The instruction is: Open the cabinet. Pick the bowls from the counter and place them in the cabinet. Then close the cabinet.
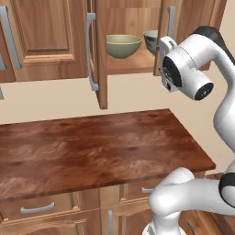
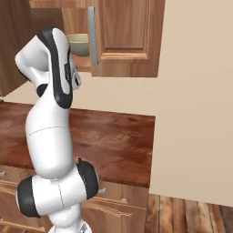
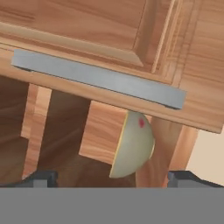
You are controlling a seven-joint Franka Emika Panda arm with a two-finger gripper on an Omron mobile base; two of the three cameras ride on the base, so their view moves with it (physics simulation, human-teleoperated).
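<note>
Gripper (image 3: 112, 177) jaws stand spread as wide as they go, one dark tip at 7 o'clock and the other at 5 o'clock in the hand view, with nothing between them. Going left to right across the left base view: a closed wall cabinet door (image 1: 43, 36) sits at 10 o'clock, then the left door (image 1: 98, 55) of the cabinet (image 1: 126, 62) swung out edge-on with its grey bar handle (image 1: 91, 50), then the open shelf at 12 o'clock carrying both bowls. The beige-olive bowl (image 1: 123, 46) is left of the grey-green bowl (image 1: 151, 40), which is partly hidden behind the right door's edge. Below, the counter (image 1: 92, 147) fills the middle, with low drawer units (image 1: 41, 209) under it at 7 o'clock. The right base view hides the grey-green bowl; there the arm covers 9 o'clock, and the beige-olive bowl (image 2: 79, 44) peeks out at 11 o'clock just left of the right door (image 2: 125, 36) and its vertical handle (image 2: 93, 35). A pale wall (image 2: 195, 100) fills 3 o'clock. The hand view is rolled sideways: the right door's handle (image 3: 98, 78) runs as a grey bar from 10 o'clock to 3 o'clock, and the beige-olive bowl (image 3: 133, 144) appears on edge near centre, its yellowish rim facing 9 o'clock, beyond the open fingertips.
</note>
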